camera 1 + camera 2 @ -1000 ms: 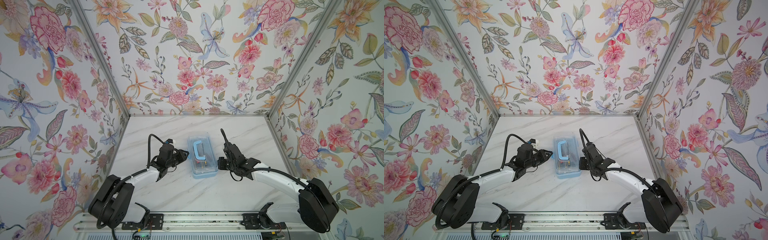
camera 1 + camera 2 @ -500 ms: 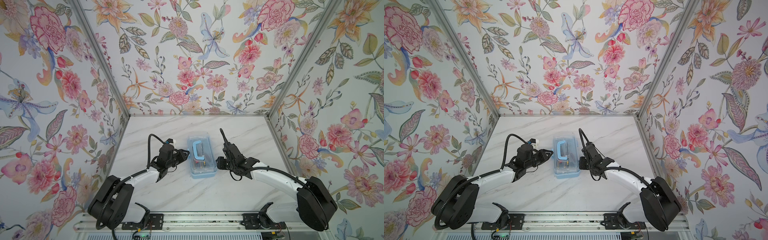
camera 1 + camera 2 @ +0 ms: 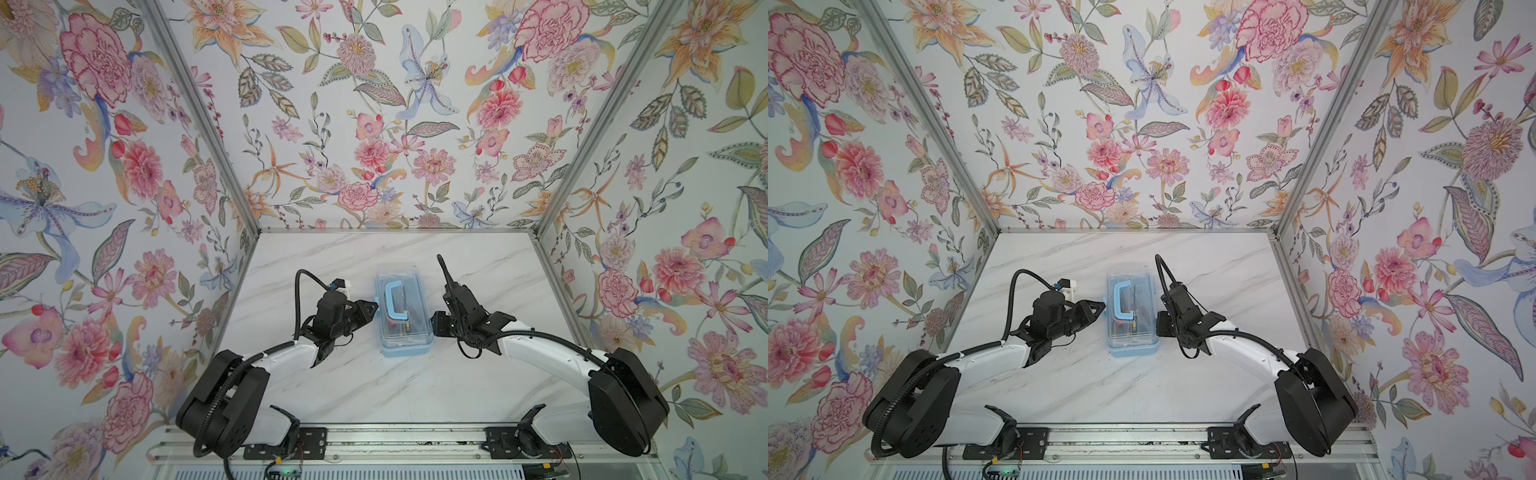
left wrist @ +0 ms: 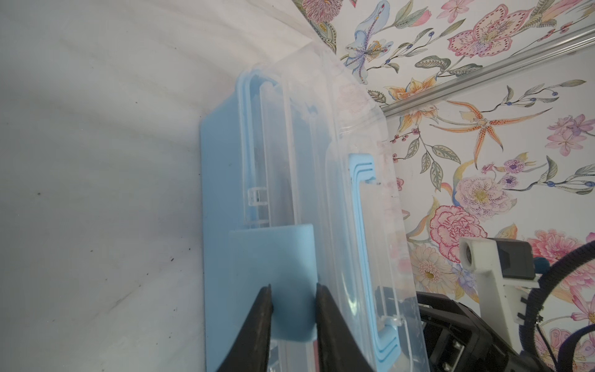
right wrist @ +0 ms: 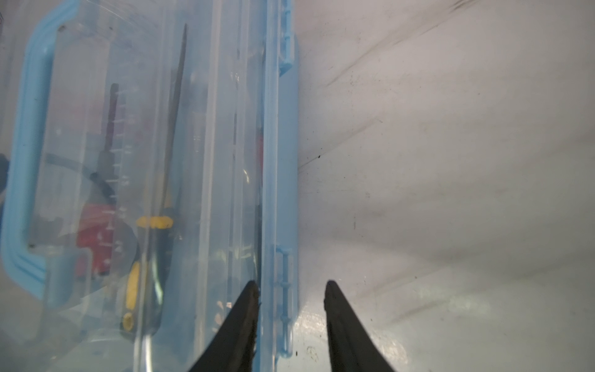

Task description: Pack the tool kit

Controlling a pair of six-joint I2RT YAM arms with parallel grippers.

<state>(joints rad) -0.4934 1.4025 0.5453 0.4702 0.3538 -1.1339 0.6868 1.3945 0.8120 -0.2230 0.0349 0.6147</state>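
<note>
The right wrist view resolves a black-and-yellow screwdriver [image 5: 159, 232] inside the light-blue plastic tool kit box with clear lid [image 3: 405, 340], lying central on the worktop [image 3: 374, 386], long axis toward the back wall [image 3: 374, 145]. The left hand [image 4: 293, 290], slightly parted, meets its blue side latch [image 4: 270, 254]; the right hand [image 5: 291, 286], parted, straddles the opposite rim [image 5: 278, 161].

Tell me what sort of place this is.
Most likely a robot test booth, not a home. Floral wallpaper panels in aluminium framing enclose a marble-look tabletop. A left arm and right arm are mounted on a rail at its front edge, and a tool kit lies between them.
</note>
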